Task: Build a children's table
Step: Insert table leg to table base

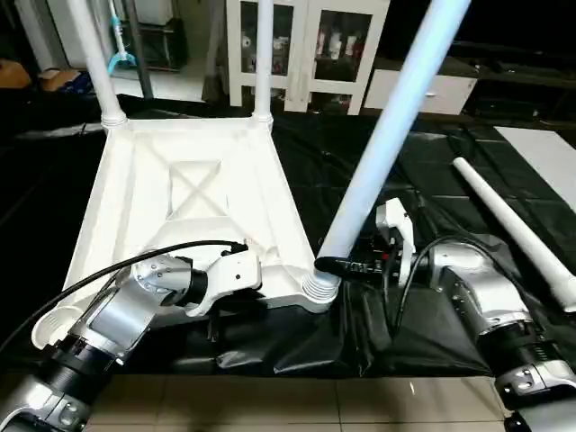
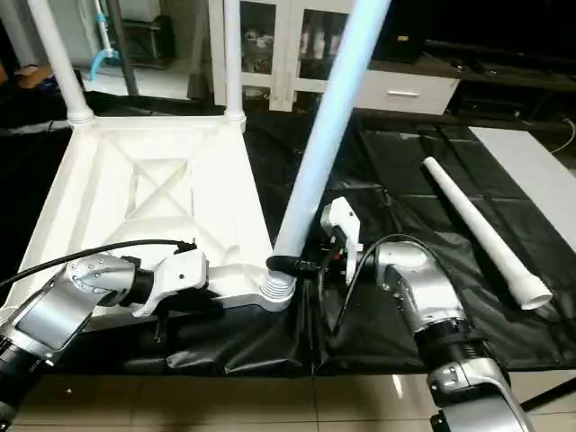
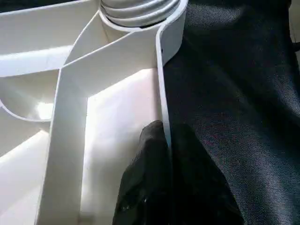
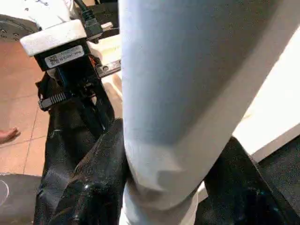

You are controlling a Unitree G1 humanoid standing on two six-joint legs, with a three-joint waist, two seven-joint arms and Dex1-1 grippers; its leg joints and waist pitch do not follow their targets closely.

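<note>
Top (image 1: 180, 189): upside down on black sheet (image 1: 423, 180), two far legs fitted.
Left claw (image 3: 164, 140): pinching top's near rim.
Right claw (image 1: 346, 267): clamped on third leg (image 1: 387, 135), leaning in near-right socket (image 1: 317, 288).
Spare leg (image 1: 513, 225): lying far right.
Advice: straighten leg before turning; hold rim steady.

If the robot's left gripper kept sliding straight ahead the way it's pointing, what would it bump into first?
Probably the round corner socket holding the leaning leg. The left gripper is pinched shut on the table top's rim, and that rim runs straight ahead to the socket. Depth is hard to judge.
</note>
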